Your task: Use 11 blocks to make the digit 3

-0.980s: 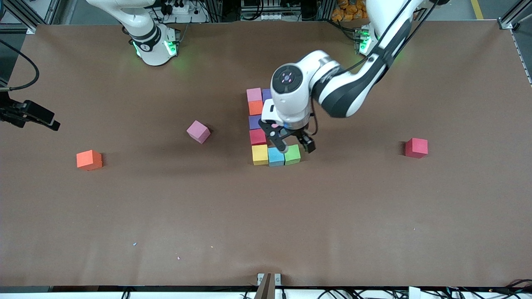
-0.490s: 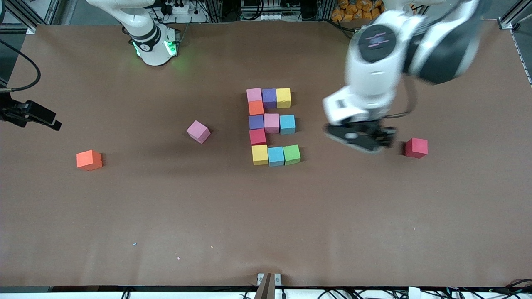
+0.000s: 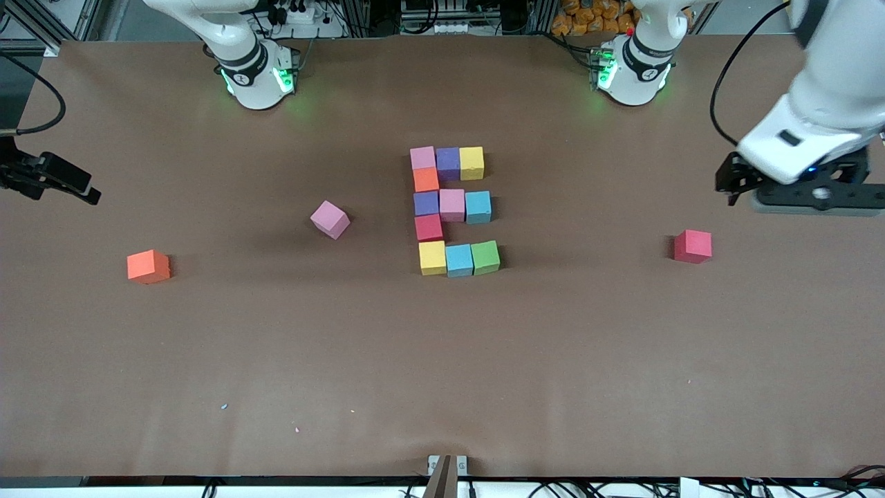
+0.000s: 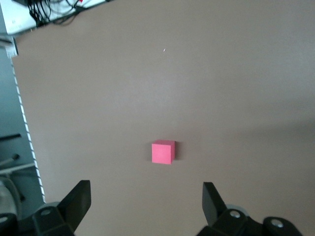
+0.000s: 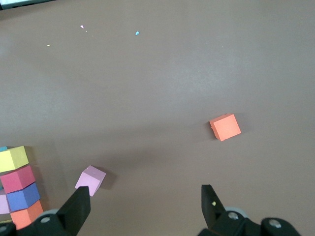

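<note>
Eleven blocks (image 3: pixel 452 205) lie packed together at the table's middle: a pink, purple and yellow row, an orange, a purple, pink and light blue row, a red, and a yellow, light blue and green row. A loose red block (image 3: pixel 692 245) (image 4: pixel 163 152) lies toward the left arm's end. A loose pink block (image 3: pixel 330 219) (image 5: pixel 90 180) and a loose orange block (image 3: pixel 148 266) (image 5: pixel 225 127) lie toward the right arm's end. My left gripper (image 3: pixel 795 194) (image 4: pixel 145 196) is open and empty, up over bare table near the red block. My right gripper (image 3: pixel 69 185) (image 5: pixel 145 201) is open and empty, waiting over the table's edge.
The brown table (image 3: pixel 442 360) has a few tiny specks (image 3: pixel 224 406) near the front edge. The arm bases (image 3: pixel 257 76) stand along the top of the front view. Part of the block group (image 5: pixel 15 187) shows in the right wrist view.
My left gripper has risen from the green block in the group and swung to the left arm's end of the table. The blocks and the right arm have not moved.
</note>
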`<state>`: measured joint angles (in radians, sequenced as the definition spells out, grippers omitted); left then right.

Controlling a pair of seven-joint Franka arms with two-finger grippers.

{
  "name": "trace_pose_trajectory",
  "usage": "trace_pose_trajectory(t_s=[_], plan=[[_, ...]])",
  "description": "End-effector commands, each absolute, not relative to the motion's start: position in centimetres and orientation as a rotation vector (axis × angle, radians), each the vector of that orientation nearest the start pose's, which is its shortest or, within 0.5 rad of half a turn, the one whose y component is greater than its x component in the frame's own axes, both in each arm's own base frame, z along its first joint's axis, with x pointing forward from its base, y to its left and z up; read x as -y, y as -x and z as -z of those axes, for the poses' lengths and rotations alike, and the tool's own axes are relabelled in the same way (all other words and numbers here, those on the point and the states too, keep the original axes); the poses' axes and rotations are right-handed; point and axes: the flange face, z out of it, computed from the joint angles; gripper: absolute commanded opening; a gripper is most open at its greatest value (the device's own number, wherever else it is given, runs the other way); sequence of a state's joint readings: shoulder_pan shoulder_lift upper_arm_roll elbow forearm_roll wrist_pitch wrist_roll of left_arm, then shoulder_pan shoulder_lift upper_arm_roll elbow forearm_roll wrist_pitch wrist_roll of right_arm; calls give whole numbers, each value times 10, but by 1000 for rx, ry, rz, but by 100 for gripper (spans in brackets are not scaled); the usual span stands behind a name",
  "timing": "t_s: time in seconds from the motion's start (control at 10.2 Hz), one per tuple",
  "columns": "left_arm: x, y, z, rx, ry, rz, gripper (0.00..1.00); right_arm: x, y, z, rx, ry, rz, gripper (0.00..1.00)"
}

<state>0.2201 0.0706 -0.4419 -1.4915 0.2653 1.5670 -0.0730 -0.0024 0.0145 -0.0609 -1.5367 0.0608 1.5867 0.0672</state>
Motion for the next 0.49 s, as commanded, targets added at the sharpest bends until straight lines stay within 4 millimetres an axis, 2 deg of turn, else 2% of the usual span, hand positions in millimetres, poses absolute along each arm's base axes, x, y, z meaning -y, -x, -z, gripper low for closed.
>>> trace_pose_trajectory(t_s=[0.0, 0.2, 0.39], plan=[[42, -563, -631, -47, 3026, 40, 100, 30, -552, -635, -201, 3075, 64, 100], [21, -555, -638, 25, 3054, 51, 100, 29, -553, -636, -199, 3075, 68, 100], [8, -542, -634, 74, 3110, 42, 100, 30, -553, -636, -201, 3075, 68, 100]])
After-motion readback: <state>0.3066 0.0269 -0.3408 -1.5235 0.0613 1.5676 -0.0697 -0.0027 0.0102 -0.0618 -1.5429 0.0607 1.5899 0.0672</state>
